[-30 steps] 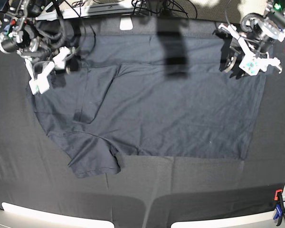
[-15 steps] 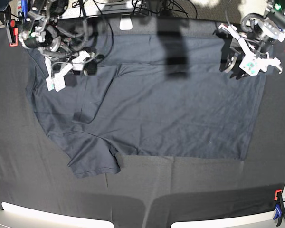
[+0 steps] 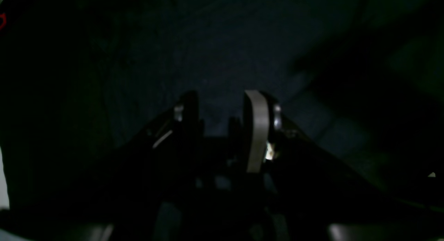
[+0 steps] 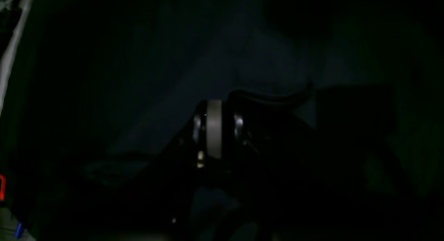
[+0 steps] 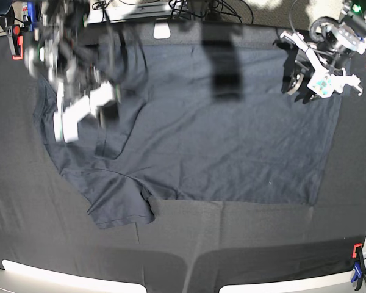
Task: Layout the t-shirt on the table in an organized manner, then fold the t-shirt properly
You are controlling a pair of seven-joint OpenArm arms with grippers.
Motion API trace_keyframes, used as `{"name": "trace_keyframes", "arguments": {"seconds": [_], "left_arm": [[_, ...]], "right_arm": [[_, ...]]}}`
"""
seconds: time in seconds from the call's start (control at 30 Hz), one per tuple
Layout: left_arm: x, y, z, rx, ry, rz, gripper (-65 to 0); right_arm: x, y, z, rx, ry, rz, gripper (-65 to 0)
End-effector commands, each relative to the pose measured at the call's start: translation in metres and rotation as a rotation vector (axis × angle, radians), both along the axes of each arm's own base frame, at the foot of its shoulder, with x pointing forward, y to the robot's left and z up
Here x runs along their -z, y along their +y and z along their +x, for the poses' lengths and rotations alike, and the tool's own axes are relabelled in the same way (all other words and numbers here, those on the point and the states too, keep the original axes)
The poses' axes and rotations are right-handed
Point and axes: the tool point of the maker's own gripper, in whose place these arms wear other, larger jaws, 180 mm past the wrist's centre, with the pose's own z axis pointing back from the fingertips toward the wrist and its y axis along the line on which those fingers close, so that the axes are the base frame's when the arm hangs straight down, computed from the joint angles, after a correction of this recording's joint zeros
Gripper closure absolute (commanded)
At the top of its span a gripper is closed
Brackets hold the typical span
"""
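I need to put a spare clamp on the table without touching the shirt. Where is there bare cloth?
The wide strip of black tablecloth between the dark navy-grey t-shirt's lower edge and the near table edge is bare. So is the strip beside its left sleeve. The far corners are crowded: a robot hand over each.

This looks like a robotics lab: a wide surface [image 5: 244, 244] draped in creased matte black cloth, held by small red and blue clamps [image 5: 357, 262] at its edges, with tangled black cables [image 5: 195, 9] along the far edge.
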Motion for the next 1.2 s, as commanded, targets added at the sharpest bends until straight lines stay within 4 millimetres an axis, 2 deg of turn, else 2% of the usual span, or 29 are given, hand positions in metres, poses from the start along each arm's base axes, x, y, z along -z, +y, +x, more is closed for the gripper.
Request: {"name": "trace_keyframes", "arguments": {"seconds": [0.0, 0.3, 0.5, 0.6, 0.73, 0.77, 0.97, 1.07, 1.17], "left_arm": [[-0.011, -0.002, 0.003, 0.010, -0.038, -0.010, -19.9], [-0.010, -0.002, 0.003, 0.010, -0.037, -0.010, -19.9], [-0.011, -0.002, 0.003, 0.010, -0.037, -0.010, -19.9], [-0.011, -0.002, 0.003, 0.010, -0.037, -0.010, -19.9], [-0.010, -0.002, 0.003, 0.010, -0.037, -0.010, -19.9], [-0.011, -0.002, 0.003, 0.010, -0.037, -0.010, -19.9], [-0.010, -0.002, 0.003, 0.010, -0.037, -0.009, -19.9], [-0.011, -0.002, 0.003, 0.010, -0.037, -0.010, -19.9], [-0.010, -0.002, 0.003, 0.010, -0.037, -0.010, -19.9]], "right_arm": [[-0.015, 0.003, 0.013, -0.015, -0.063, -0.002, -2.7], [-0.017, 0.043, 0.067, -0.106, -0.120, 0.011, -2.7], [-0.035, 0.066, 0.092, -0.159, -0.188, 0.026, -2.7], [-0.036, 0.073, 0.097, -0.193, -0.190, -0.027, -5.6], [-0.035, 0.080, 0.098, -0.225, -0.187, -0.072, -24.9], [-0.035, 0.083, 0.098, -0.235, -0.189, -0.072, -28.0], [-0.041, 0.110, 0.090, -0.366, -0.236, -0.057, -28.8], [-0.043, 0.106, 0.093, -0.364, -0.241, -0.070, -28.8], [-0.041, 0.089, 0.095, -0.365, -0.229, -0.123, -28.8]]}}
